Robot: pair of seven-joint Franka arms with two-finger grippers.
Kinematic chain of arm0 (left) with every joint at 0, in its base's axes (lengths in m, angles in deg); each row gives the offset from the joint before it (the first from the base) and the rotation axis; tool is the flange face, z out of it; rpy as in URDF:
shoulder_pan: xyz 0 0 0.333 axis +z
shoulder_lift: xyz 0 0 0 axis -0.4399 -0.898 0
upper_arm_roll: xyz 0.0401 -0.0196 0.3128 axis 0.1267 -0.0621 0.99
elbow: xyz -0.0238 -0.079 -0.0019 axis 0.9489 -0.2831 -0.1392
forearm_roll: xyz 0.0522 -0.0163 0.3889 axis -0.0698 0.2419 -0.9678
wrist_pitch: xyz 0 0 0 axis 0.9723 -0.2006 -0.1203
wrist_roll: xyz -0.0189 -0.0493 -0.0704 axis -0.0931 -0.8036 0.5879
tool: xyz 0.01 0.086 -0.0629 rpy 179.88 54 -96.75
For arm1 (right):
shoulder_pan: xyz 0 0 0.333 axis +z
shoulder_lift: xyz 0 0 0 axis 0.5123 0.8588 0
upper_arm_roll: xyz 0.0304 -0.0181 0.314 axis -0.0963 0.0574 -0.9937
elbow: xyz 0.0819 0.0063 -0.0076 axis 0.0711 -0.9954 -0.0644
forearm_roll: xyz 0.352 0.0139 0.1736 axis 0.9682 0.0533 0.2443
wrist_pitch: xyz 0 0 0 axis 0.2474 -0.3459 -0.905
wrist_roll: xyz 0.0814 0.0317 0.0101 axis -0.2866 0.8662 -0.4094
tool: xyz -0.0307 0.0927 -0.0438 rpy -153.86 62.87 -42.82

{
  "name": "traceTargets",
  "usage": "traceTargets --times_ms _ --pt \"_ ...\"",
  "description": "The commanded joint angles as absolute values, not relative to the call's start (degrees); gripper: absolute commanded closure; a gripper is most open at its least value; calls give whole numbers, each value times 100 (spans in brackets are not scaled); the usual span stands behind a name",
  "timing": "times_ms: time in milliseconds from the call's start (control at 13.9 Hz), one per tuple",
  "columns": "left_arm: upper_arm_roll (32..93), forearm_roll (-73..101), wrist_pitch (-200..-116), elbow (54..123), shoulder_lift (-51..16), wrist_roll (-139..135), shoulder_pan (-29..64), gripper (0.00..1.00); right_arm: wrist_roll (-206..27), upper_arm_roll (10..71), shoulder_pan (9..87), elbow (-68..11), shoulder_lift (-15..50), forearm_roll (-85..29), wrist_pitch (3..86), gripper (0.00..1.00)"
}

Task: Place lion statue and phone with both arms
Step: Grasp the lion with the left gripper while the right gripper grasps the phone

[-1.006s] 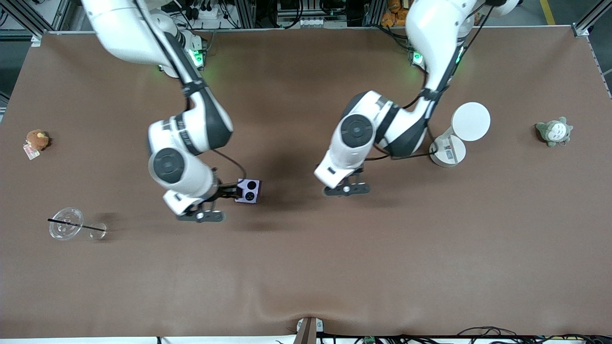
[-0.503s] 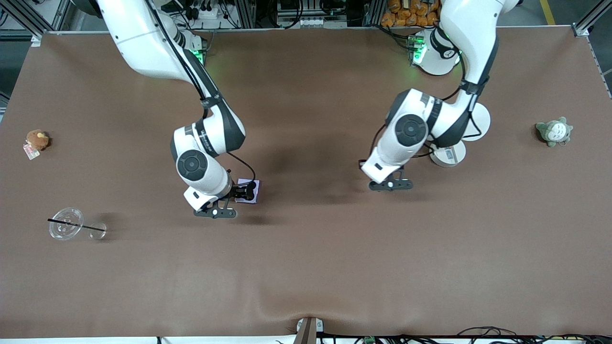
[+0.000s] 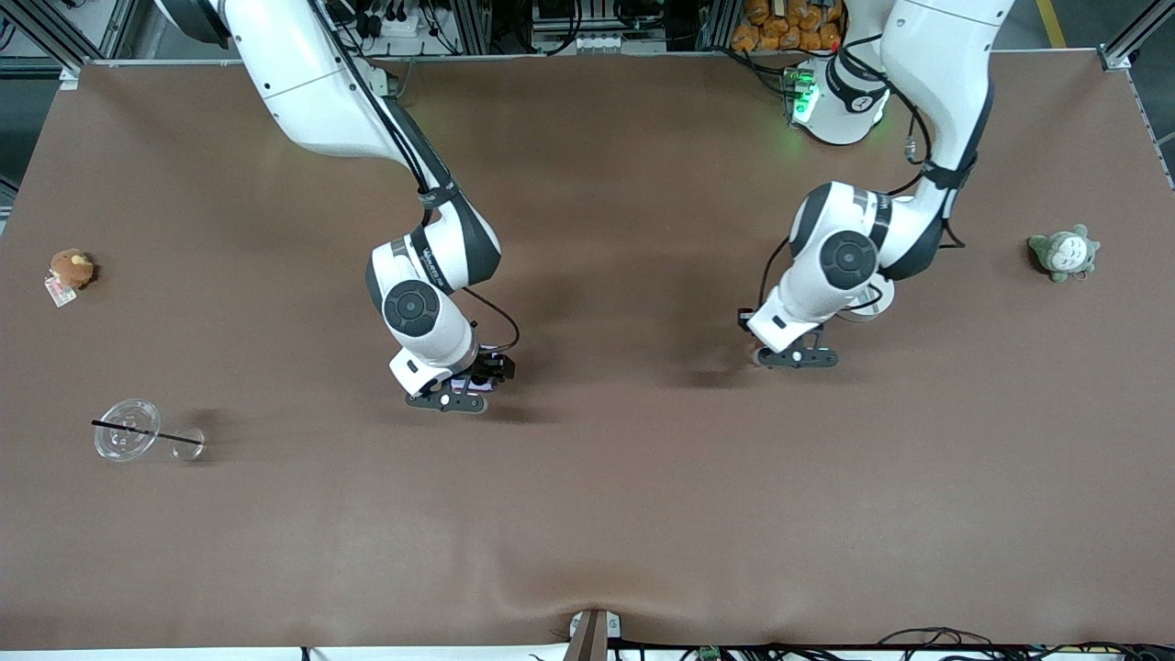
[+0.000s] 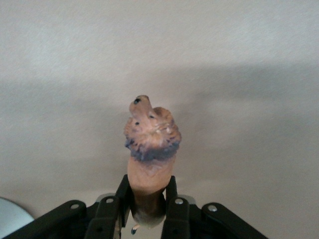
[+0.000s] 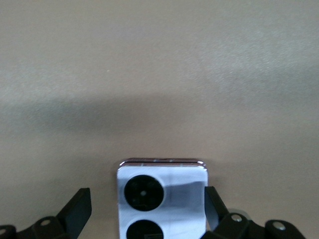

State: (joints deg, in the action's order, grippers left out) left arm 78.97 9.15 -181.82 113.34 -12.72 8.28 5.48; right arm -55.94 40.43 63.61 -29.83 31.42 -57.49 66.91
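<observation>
Two hands low over the brown tabletop [image 3: 587, 514], left hand [image 4: 149, 211] pinching the lion statue [image 4: 149, 149], right hand [image 5: 144, 209] spread around the phone [image 5: 162, 196], brown plush [image 3: 70, 269], grey-green plush [image 3: 1063, 252] and clear cup [image 3: 127, 429] well apart.

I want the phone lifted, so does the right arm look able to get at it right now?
Probably yes. The right gripper is over the phone, open fingers either side of it, nothing in between. The left gripper holds the lion statue.
</observation>
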Motion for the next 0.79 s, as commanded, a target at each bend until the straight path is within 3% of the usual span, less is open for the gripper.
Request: traceTargets --times_ms 0,575,646,718 --pt "7850 802 -18469 11785 -1034 736 632 100 -5579 4078 6342 -2991 3153 -5689 6699 0" --pt "7850 802 -18504 11953 -990 498 843 98 -5448 4070 6325 -2991 3302 -5671 6681 0" --pt "7850 802 -18504 11944 -1016 498 852 87 -5447 4070 6325 -2982 3346 -5663 6681 0" --pt "7850 811 -18504 11927 -1069 507 844 42 -5447 4070 6325 -2973 3364 -5654 6698 0"
